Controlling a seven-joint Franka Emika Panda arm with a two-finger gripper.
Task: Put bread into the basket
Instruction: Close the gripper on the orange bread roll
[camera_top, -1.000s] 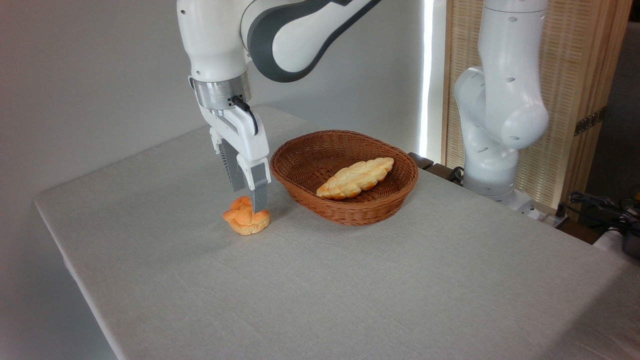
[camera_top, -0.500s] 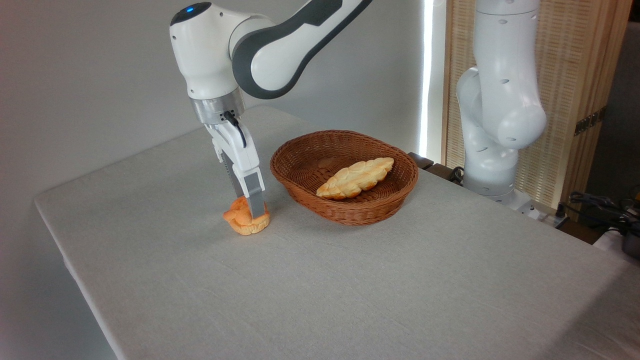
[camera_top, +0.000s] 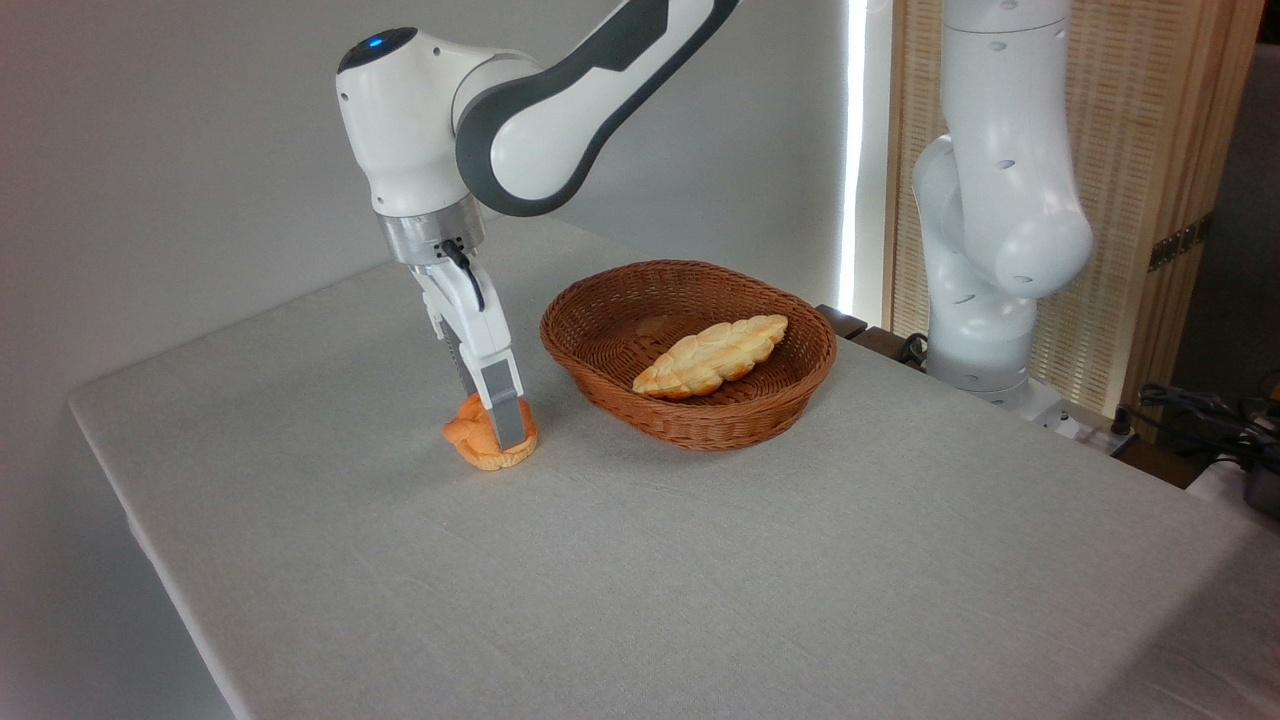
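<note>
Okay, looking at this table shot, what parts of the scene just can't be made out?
- End effector: the far finger sits behind the near grey finger, so whether it has closed on the small orange knotted bun is unclear.
- Oval reddish-brown wicker basket: its near wall hides some of the floor.
- Pale braided loaf: its underside is hidden.
- Dark objects at right: cut off by the frame edge.

Count on table: one small knotted bun, one braided loaf, one wicker basket. One robot arm with one gripper. Two bread items total.
</note>
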